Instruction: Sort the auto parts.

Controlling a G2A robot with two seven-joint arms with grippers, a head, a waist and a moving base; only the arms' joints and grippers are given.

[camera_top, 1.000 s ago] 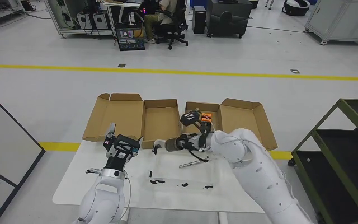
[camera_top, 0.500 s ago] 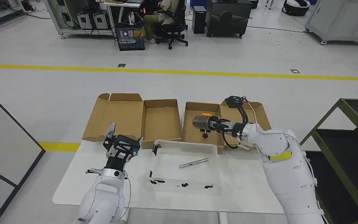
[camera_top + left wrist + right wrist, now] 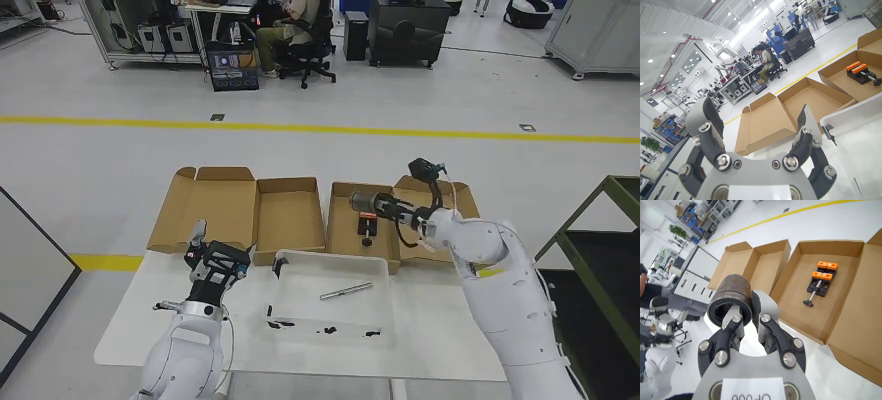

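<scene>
My right gripper [image 3: 745,308] is shut on a dark steel cylinder [image 3: 730,294] with a hollow bore, held level above the right cardboard box [image 3: 840,298]. In the top view the cylinder [image 3: 365,203] hangs over that box's [image 3: 343,225] far part. A small black vise with orange jaws [image 3: 821,281] lies in the box, also seen from above as the vise [image 3: 366,231]. My left gripper [image 3: 759,123] stands open and holds nothing, low over the table's left side [image 3: 217,260], pointing towards the boxes.
A white tray [image 3: 330,257] sits mid-table with a metal rod [image 3: 346,291] and several small black parts [image 3: 325,328]. An open cardboard box [image 3: 290,215] with nothing in it stands behind it, left of the vise's box. The table [image 3: 150,320] has bare room at left.
My right gripper has carried the dark cylinder from above the white tray up and right to over the right cardboard box. The left arm has not moved.
</scene>
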